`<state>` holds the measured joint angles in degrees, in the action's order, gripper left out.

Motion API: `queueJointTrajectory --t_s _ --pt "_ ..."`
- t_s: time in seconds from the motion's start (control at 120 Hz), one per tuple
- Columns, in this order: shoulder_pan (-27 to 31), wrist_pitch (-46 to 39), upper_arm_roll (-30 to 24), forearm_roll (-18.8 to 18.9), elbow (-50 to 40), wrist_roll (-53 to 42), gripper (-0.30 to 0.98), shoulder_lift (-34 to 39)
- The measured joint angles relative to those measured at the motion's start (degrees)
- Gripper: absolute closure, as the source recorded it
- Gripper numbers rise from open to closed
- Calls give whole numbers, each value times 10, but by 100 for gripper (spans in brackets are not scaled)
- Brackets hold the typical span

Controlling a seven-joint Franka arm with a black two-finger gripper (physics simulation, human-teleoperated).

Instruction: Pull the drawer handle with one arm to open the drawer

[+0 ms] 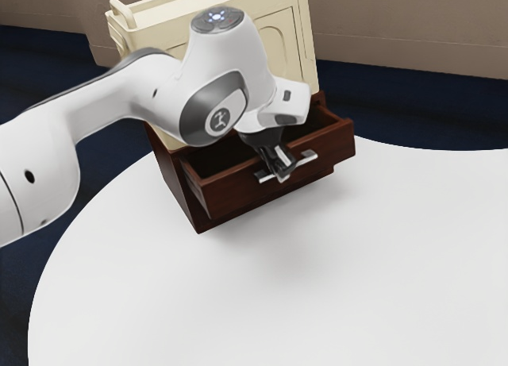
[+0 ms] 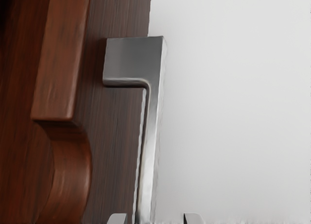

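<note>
The black gripper (image 1: 281, 172) points down at the middle of the silver handle (image 1: 307, 157) on the dark red-brown drawer (image 1: 232, 191). That drawer stands partly out of its wooden cabinet (image 1: 177, 190), with its hollow inside visible. Seen from the wrist, the gripper (image 2: 155, 219) has its two fingertips apart, one on each side of the handle bar (image 2: 150, 151), with a gap on both sides of the metal. My hand covers the handle's middle in the exterior view.
A cream-coloured case (image 1: 290, 44) with raised handles rests on top of the cabinet. The white rounded table (image 1: 302, 294) extends in front of the drawer. Behind are a dark blue floor (image 1: 405, 108) and a brownish wall (image 1: 413, 25).
</note>
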<state>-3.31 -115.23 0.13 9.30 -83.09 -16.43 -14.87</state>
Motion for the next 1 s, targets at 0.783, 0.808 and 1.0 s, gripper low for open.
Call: queueJointTrajectory --t_s 0.783,0.808,1.0 --pt "-39 -31 0 -2 -72 18 69 47" --pt "-42 -31 0 -2 -73 18 70 48" --pt "-48 -38 0 -3 -89 23 71 60"
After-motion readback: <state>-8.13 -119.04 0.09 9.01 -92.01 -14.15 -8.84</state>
